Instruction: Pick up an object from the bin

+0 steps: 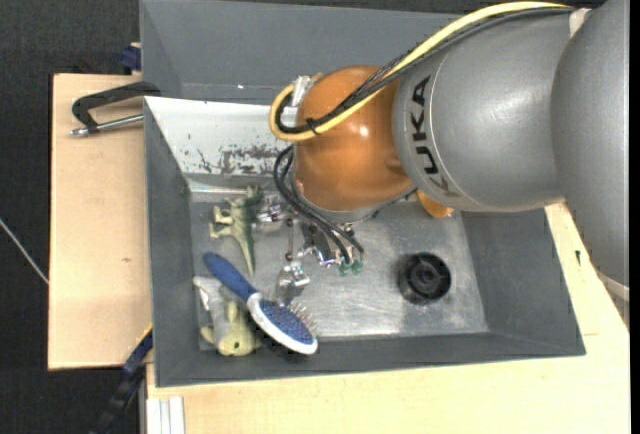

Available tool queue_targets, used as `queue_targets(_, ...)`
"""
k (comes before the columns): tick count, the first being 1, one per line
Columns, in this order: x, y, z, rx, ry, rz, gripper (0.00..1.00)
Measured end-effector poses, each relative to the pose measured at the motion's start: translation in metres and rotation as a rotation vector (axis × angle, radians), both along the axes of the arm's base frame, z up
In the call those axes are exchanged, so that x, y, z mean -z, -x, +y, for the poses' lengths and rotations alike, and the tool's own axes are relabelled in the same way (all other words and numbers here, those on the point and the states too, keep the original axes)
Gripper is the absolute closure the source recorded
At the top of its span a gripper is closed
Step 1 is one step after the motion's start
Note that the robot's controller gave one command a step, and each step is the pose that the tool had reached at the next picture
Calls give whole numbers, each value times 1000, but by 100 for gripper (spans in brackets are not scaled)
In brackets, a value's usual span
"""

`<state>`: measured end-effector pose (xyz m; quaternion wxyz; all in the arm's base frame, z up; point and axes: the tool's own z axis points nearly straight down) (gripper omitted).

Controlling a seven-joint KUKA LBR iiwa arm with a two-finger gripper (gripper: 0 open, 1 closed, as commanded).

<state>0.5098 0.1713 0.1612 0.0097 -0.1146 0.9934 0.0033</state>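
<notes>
gripper (322, 257) near green dinosaur (240, 222), arm (490, 122) lettered "kuka".

Tool (318, 260) near blue brush (268, 312)

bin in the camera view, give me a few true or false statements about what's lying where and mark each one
1. The blue-handled brush lies near the lower left corner of the bin. True.
2. The black round part lies left of the brush. False: it lies alone on the floor to the brush's right.
3. The green toy dinosaur lies left of the gripper. True.
4. The gripper holds the black round part. False: that part sits on the bin floor, apart from the gripper, to its right.
</notes>
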Motion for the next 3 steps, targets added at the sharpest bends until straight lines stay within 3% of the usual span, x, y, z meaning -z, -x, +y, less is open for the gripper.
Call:
queue_targets(1,60,-3,20,-237,4,-14,0)
queue_targets(2,62,1,17,-236,12,8,100)
queue_targets(3,-65,-1,35,-269,6,2,100)
